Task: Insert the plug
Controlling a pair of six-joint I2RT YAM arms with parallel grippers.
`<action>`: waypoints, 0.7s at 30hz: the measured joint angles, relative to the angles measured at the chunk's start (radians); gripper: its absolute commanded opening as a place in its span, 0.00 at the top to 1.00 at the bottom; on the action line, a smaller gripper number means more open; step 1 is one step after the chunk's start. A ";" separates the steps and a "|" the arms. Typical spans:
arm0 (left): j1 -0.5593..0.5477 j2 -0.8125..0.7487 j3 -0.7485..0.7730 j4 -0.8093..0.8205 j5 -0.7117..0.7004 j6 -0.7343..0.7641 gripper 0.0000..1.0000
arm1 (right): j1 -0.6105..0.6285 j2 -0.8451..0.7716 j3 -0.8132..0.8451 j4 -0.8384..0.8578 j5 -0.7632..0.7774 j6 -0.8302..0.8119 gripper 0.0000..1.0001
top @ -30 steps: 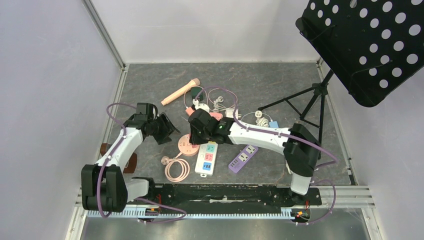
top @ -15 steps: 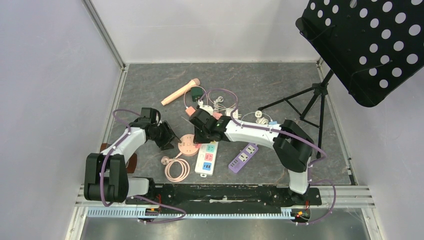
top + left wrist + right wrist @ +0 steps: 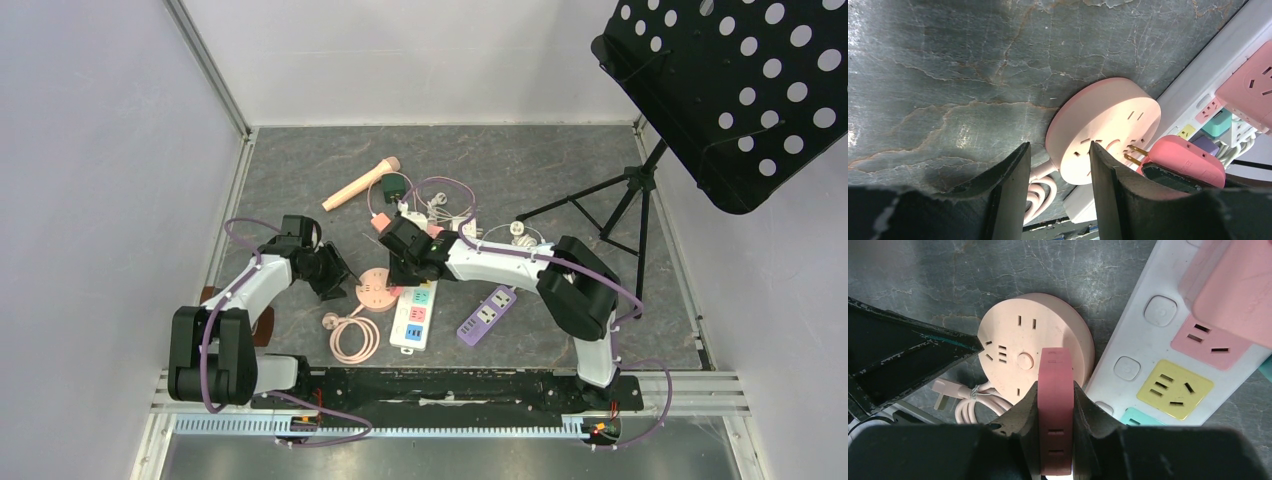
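Overhead, the left gripper (image 3: 341, 283) is reaching in from the left and the right gripper (image 3: 402, 262) from the right. Both are meeting over a round pale-pink socket (image 3: 376, 291) that is lying on the grey marbled table (image 3: 300, 180), just beside a white power strip (image 3: 414, 322) with coloured outlets.

From the left wrist, the left gripper (image 3: 1059, 147) is holding its jaws apart and released, with the socket's (image 3: 1103, 125) near rim showing between them. A rounded pink plug (image 3: 1183, 159) is hanging at the socket's far edge. Its two brass prongs are pointing at the socket's face and are not seated in any slot.

From the right wrist, the right gripper (image 3: 1055, 390) is clenching the pink plug (image 3: 1055, 367) edge-on between its fingers, above the socket (image 3: 1013, 332). One dark fingertip of the left gripper seems to be touching the socket's left rim, though the angle is leaving that unsure. A pale-pink cable (image 3: 979, 405) is coiling below the socket, and the power strip (image 3: 1160, 310) is lying just beside it on the right.
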 measured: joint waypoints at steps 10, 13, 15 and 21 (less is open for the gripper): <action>0.000 0.006 0.000 0.000 -0.001 0.000 0.47 | -0.005 0.009 0.014 0.003 -0.003 0.000 1.00; 0.000 0.015 0.000 -0.001 -0.002 0.000 0.47 | -0.007 0.011 0.018 0.014 0.004 -0.003 1.00; 0.000 0.017 0.000 -0.001 -0.003 0.000 0.47 | -0.007 0.011 0.019 0.021 0.005 -0.004 1.00; 0.000 0.023 0.000 -0.001 -0.010 0.000 0.47 | -0.006 0.030 0.073 -0.004 0.013 -0.010 1.00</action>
